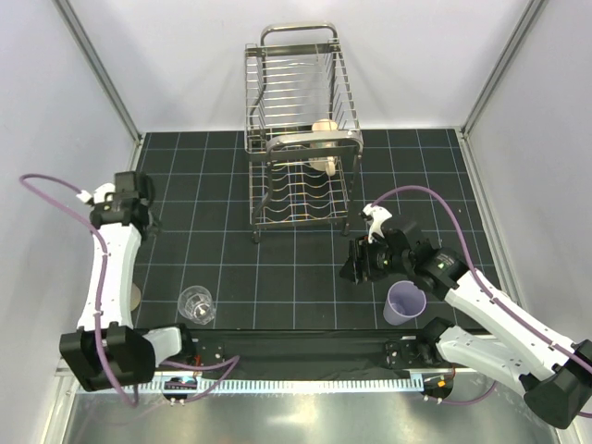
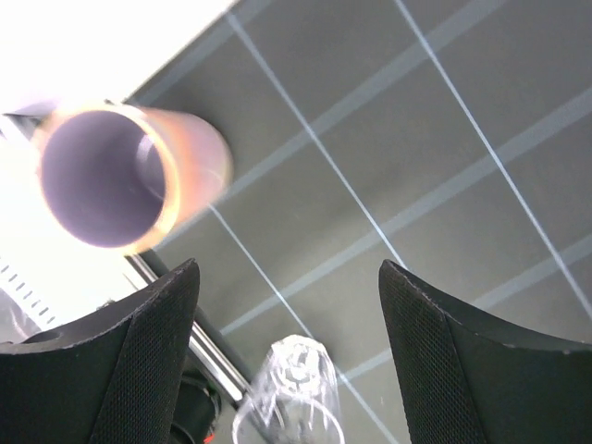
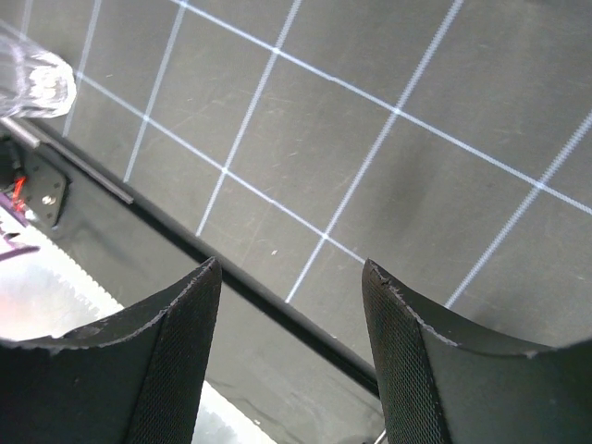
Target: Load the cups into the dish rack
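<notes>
Frankly, with left pincer (image 2: 289,277) and right pincer (image 3: 291,277) both gaping empty, the purple cup (image 1: 405,302) (upright at the worktop's (image 1: 231,185) front edge, beside the right arm (image 1: 481,296)) risks toppling if that arm swings.

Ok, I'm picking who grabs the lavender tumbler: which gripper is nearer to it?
Right. The right gripper is just left of the lavender tumbler and a little farther back; the left gripper is far off to the left, by the clear glass.

Lavender tumbler (image 1: 405,302), white-gridded black mat (image 1: 277,277)
</notes>
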Robot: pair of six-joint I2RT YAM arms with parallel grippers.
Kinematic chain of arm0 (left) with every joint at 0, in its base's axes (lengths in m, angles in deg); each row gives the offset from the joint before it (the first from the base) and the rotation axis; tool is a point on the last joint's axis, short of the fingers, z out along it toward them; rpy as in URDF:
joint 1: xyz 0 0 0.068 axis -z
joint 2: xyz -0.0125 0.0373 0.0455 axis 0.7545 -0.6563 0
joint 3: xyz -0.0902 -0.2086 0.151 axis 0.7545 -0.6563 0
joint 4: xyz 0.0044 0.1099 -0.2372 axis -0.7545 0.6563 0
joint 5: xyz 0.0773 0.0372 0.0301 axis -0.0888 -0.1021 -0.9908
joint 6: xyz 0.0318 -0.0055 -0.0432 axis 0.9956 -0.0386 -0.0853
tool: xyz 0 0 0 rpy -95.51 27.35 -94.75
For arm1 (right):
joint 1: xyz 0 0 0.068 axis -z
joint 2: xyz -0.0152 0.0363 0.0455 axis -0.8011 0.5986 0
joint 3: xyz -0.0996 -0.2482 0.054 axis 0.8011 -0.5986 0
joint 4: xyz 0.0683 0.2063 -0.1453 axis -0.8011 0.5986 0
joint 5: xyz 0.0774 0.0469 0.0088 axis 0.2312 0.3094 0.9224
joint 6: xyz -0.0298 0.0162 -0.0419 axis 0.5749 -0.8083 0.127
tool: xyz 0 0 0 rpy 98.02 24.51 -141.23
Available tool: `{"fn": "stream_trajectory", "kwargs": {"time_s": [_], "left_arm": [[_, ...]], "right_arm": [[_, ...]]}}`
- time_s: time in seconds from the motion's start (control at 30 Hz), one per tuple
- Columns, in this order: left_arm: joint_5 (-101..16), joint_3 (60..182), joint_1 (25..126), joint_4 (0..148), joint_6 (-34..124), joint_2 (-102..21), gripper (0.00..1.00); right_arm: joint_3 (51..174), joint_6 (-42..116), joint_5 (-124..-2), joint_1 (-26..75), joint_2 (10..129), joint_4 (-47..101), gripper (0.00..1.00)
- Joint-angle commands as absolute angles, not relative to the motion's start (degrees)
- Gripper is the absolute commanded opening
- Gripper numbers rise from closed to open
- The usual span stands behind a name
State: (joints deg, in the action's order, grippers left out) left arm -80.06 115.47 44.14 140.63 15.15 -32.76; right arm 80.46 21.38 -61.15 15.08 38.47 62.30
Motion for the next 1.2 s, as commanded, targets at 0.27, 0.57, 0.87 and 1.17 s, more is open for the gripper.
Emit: {"fn": "stream_trajectory", "kwargs": {"time_s": [0.27, 0.57, 0.87, 1.17], "left_arm": [[-80.47, 110.97, 32.81, 132.53, 23.09, -34.90, 0.75], [-81.18, 106.74, 27.98, 129.36, 24.06, -34.90, 0.71], [-79.16, 104.02, 24.99, 127.51, 22.48, -37.27, 0.68], [-77.31, 102.96, 23.58, 126.28, 21.51, -40.00, 0.56]], "right_arm": [[84.94, 24.89, -55.42, 14.91, 40.22, 61.29, 0.64], [84.59, 26.04, -55.16, 14.91, 40.75, 60.59, 0.64], [84.68, 26.04, -54.89, 14.82, 40.75, 60.59, 0.64], [84.42, 26.13, -55.33, 14.82, 40.66, 60.59, 0.64]]}}
